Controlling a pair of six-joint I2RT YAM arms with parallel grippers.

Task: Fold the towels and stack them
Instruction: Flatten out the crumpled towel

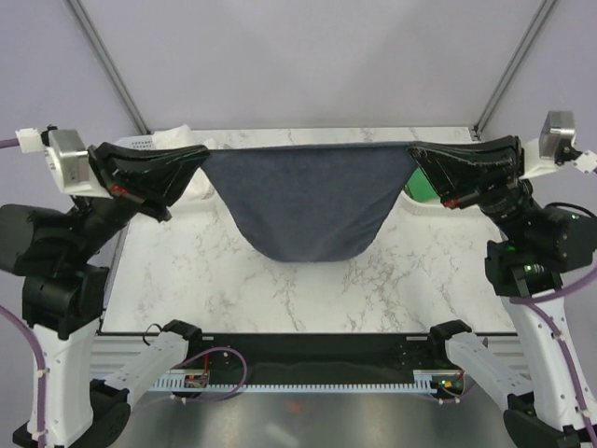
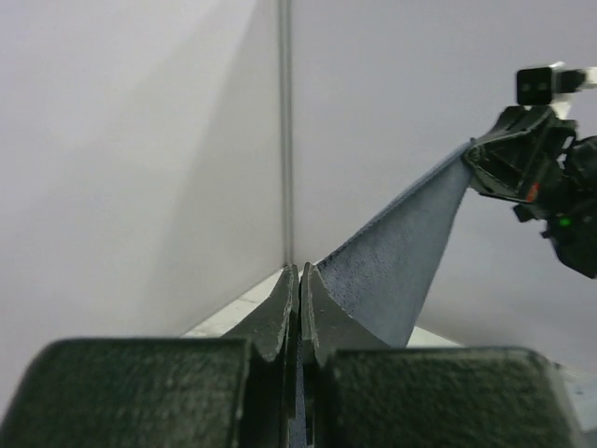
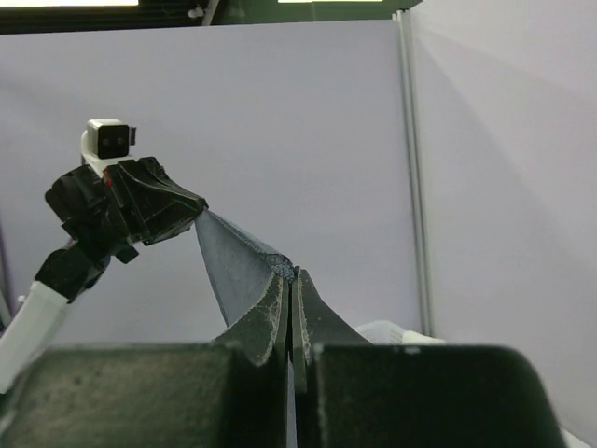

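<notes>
The bench (image 1: 187, 271) has a white top with grey marble veining. Plain pale lilac walls (image 1: 308, 56) close it in, with slim metal poles (image 1: 107, 61) rising from its far corners.

The navy towel (image 1: 308, 201) hangs in the air over the far half of the bench. Its long top edge is pulled taut and level, running from the left edge towards the right edge. The cloth below sags into a rounded U (soft, with a fine nubbly weave).

The left gripper (image 1: 203, 157) has its dark fingers pinched tight on the towel's left top corner. The right gripper (image 1: 413, 159) is clamped the same way on the right corner.

A strip of green towel (image 1: 425, 187) shows behind the right gripper. A white mesh basket (image 1: 149, 143) sits at the far left corner.
</notes>
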